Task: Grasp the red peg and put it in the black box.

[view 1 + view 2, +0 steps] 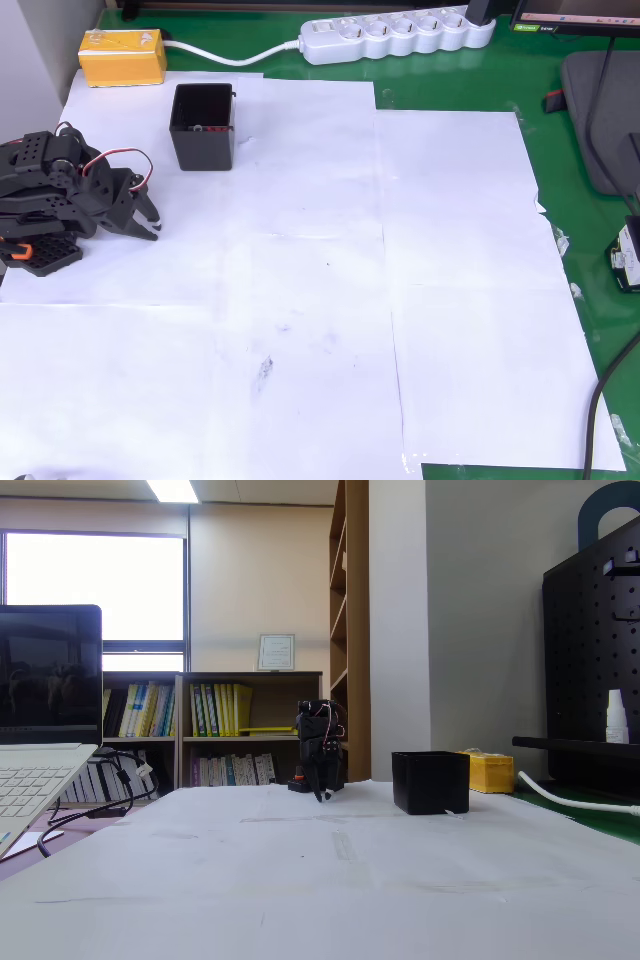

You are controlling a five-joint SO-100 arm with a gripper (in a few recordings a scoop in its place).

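Note:
The black box point(203, 127) stands open-topped on the white paper at the upper left of the overhead view; in the fixed view the black box point(430, 781) is right of centre. A tiny reddish spot inside it by the near wall looks like the red peg point(199, 128). My gripper point(152, 218) rests folded at the left edge, below and left of the box and apart from it. Its fingers stand slightly apart with nothing between them. In the fixed view the gripper point(320, 793) points down at the table, left of the box.
A yellow block point(122, 56) sits behind the box, a white power strip point(395, 36) along the far edge. White paper sheets point(330, 300) cover the green table. A laptop point(40, 730) stands at the left of the fixed view, a black pegboard point(595, 670) at the right.

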